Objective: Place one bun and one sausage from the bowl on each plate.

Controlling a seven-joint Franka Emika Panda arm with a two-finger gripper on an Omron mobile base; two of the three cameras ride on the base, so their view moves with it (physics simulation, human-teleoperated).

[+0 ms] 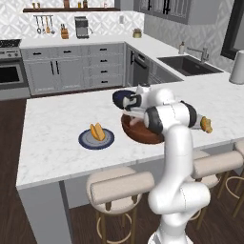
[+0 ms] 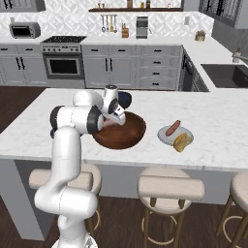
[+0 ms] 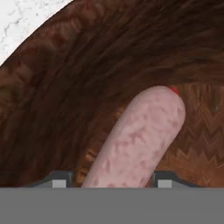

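Note:
My gripper [image 3: 113,181] is down inside the wooden bowl [image 3: 87,65], and a pinkish sausage [image 3: 140,135] lies lengthwise between its two fingertips. The jaws stand narrowly open around it, with a thin gap on the left side. The bowl [image 1: 138,134] [image 2: 130,135] sits mid-counter, partly hidden by my arm. To its left, the blue-rimmed plate [image 1: 85,141] carries one bun [image 1: 97,132]. On the other side, the pale plate [image 2: 164,134] holds a sausage [image 2: 173,128] and a bun [image 2: 183,141].
A small dark blue bowl [image 1: 123,97] stands just behind the wooden bowl. The white marble counter [image 1: 52,128] has open room at the left. Padded stools [image 1: 121,188] line its near edge. A sink [image 1: 188,64] lies far right.

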